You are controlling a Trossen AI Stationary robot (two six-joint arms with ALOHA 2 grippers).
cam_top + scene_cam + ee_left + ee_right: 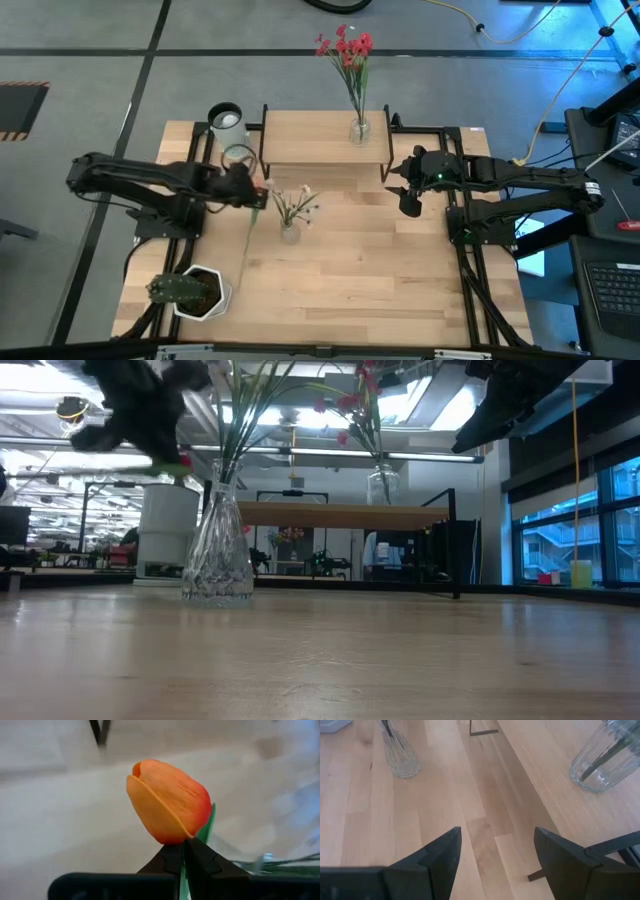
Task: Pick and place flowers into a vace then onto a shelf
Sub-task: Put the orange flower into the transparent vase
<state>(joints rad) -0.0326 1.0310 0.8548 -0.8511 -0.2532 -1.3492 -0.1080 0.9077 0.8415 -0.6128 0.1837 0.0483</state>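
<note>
Light-wood tabletop, low light-wood shelf on black legs at its far edge. Left gripper clamped tight on green stem just below orange tulip head, beside cut-glass vase holding white sprig. Right gripper spread wide, empty, near the shelf's right end.

Overhead cam evenly lit, soft shadows on my table. Low cam backlit: ceiling strip lights glare at 12 o'clock, arms silhouetted, near tabletop blurred. Left wrist cam: orange tulip fairly sharp, bkgd smeared. Right wrist cam bright, glass vase at 2 o'clock slightly soft.
</note>
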